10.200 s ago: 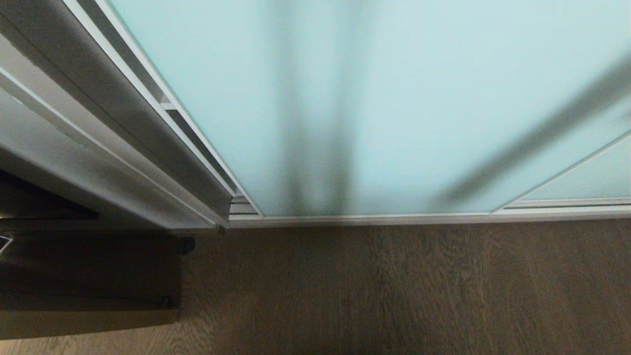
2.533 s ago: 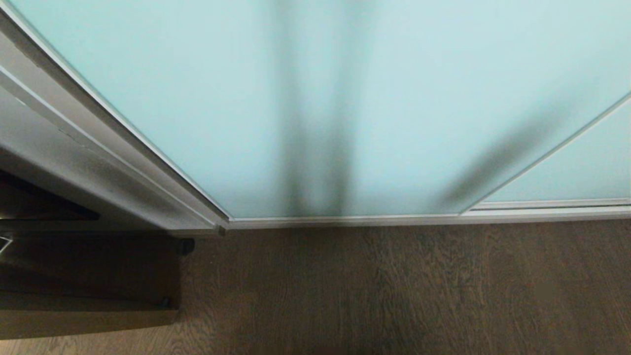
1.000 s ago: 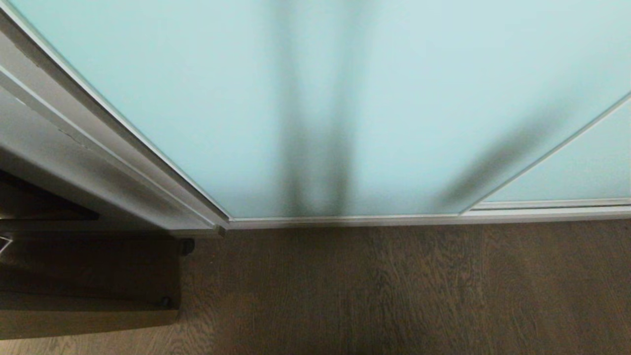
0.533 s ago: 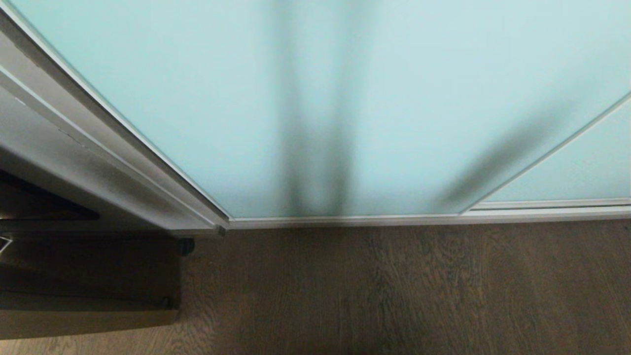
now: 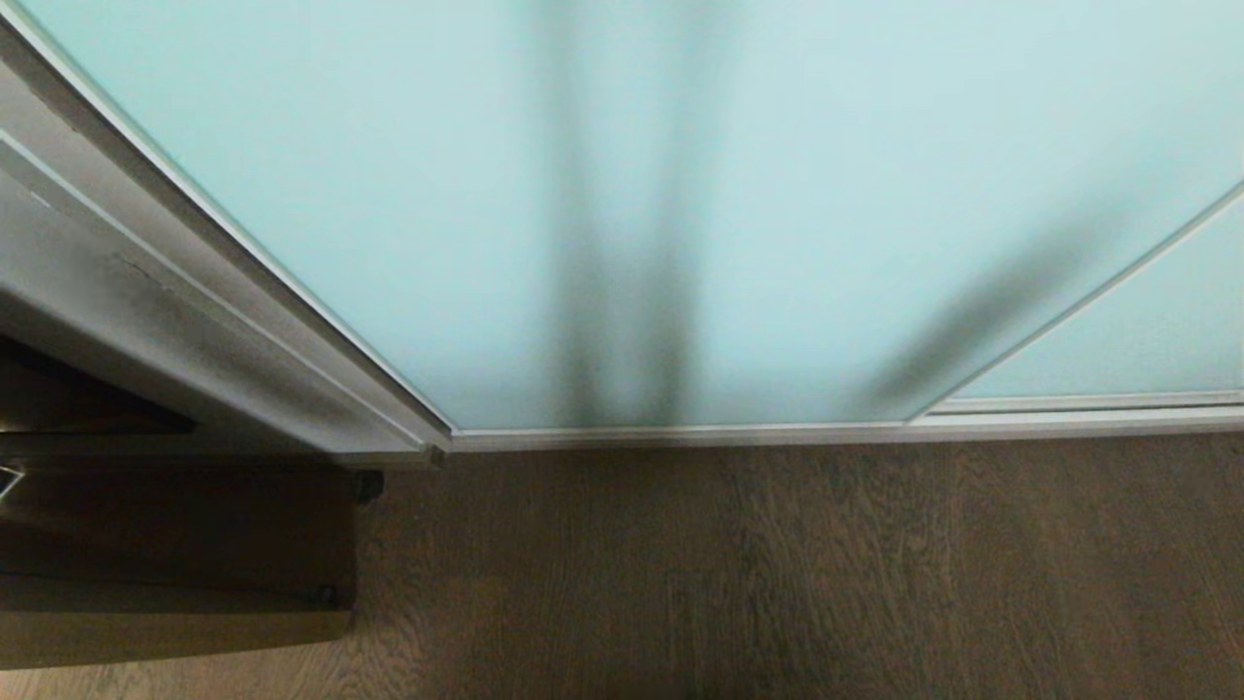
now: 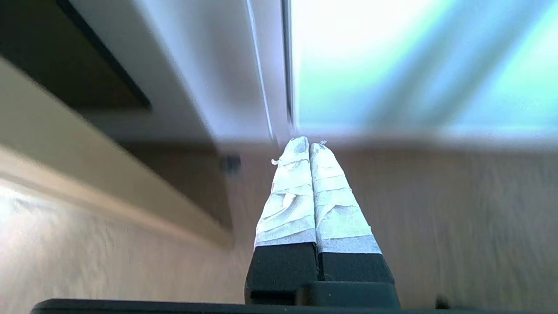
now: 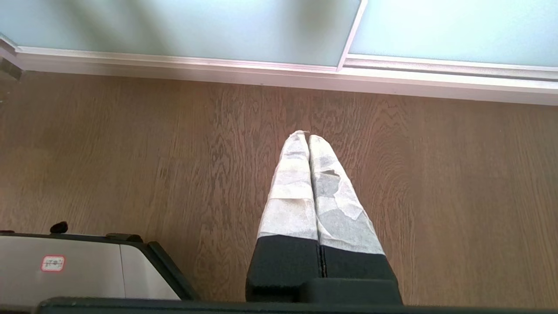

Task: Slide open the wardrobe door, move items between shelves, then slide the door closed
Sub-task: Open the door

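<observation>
The sliding wardrobe door [image 5: 680, 194], frosted pale aqua glass in a thin silvery frame, fills the upper head view and stands against the off-white side post [image 5: 146, 292]. The items and the shelves are hidden behind it. Neither arm shows in the head view. My left gripper [image 6: 308, 144] is shut and empty, its taped fingers pointing toward the door's [image 6: 414, 65] lower corner by the post. Over the wooden floor, back from the door [image 7: 174, 26], my right gripper [image 7: 304, 136] hangs shut, holding nothing.
A second glass panel [image 5: 1147, 340] overlaps the door at the right. A pale track [image 5: 777, 435] runs along the foot of the doors. Dark wooden furniture [image 5: 146, 544] stands left of the post. My grey base [image 7: 65, 266] shows beside the right gripper.
Since the earliest frame the door has slid left and the gap at the post has closed. Over the last second only the shading on the post has shifted slightly.
</observation>
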